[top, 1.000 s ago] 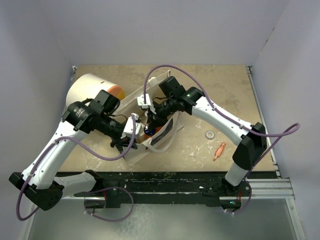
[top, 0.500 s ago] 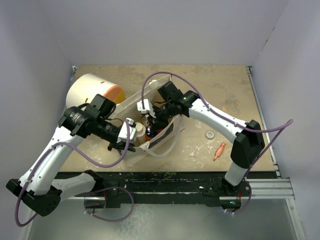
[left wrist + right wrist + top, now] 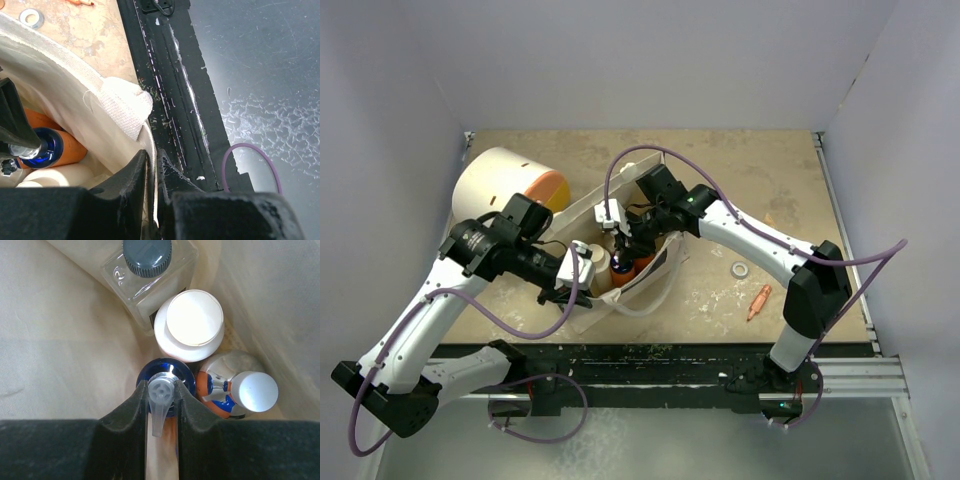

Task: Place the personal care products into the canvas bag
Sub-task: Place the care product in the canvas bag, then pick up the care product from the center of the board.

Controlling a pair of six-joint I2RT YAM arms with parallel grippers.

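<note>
The cream canvas bag (image 3: pixel 655 278) stands mid-table with its mouth held wide. My left gripper (image 3: pixel 582 264) pinches its near rim (image 3: pixel 120 100), with the canvas wall between the jaws (image 3: pixel 152 161). My right gripper (image 3: pixel 623 247) reaches down into the bag. It is shut (image 3: pixel 161 386) on the clear pump head of an orange bottle with a blue collar (image 3: pixel 150 371). Beside it in the bag stand a white bottle (image 3: pixel 195 322), a clear bottle with a dark cap (image 3: pixel 147 257) and an orange bottle with a white cap (image 3: pixel 250 390).
A big white drum with an orange end (image 3: pixel 505 180) lies just left of the bag, behind my left arm. A small tape ring (image 3: pixel 741 270) and an orange stick-like item (image 3: pixel 758 301) lie on the table to the right. The black front rail (image 3: pixel 170 65) runs close to the bag.
My left gripper has held the bag's rim nearly in place. My right gripper has shifted lower into the bag with the pump bottle.
</note>
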